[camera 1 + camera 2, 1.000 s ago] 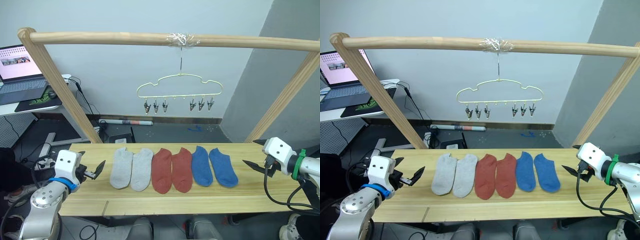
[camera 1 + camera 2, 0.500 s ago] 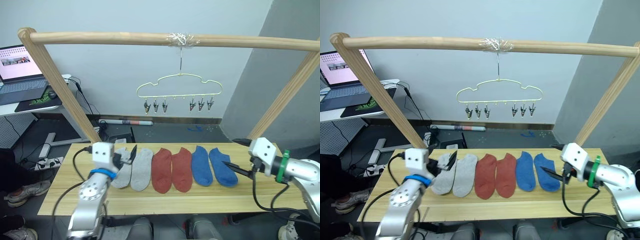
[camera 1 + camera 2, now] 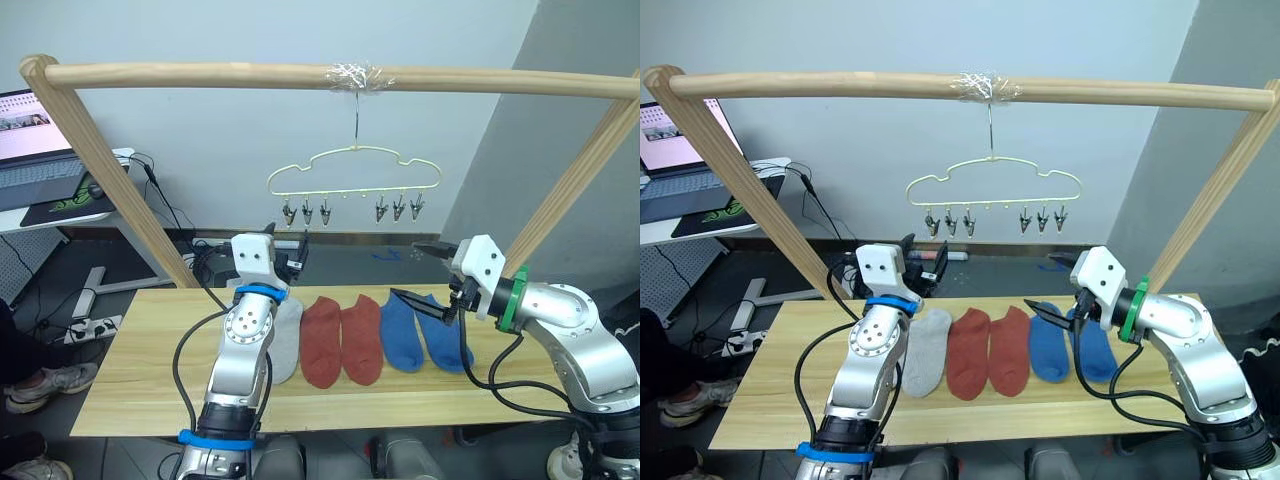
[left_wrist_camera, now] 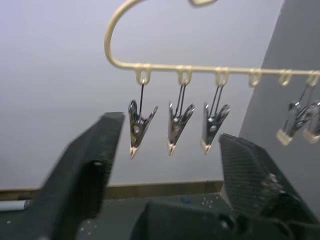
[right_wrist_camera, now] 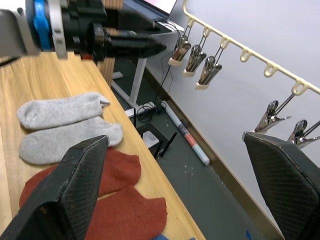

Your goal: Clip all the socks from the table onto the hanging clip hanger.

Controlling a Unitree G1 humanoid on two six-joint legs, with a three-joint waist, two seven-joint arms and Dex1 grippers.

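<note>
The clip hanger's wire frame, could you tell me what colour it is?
Pale yellow clip hanger, clearest in the left wrist view.

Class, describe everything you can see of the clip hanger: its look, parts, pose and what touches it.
The clip hanger is thin pale yellow wire with a wavy, cloud-like outline. Its metal hook hangs from the taped wooden pole overhead. Six small grey metal clips dangle below in two groups of three, all empty. Neither gripper touches it.

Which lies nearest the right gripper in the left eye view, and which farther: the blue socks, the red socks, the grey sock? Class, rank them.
From the right gripper:
1. Blue socks, on the table just below it.
2. Red socks, mid-table, further towards the robot's left.
3. Grey sock, farthest, beside the left arm.
</note>
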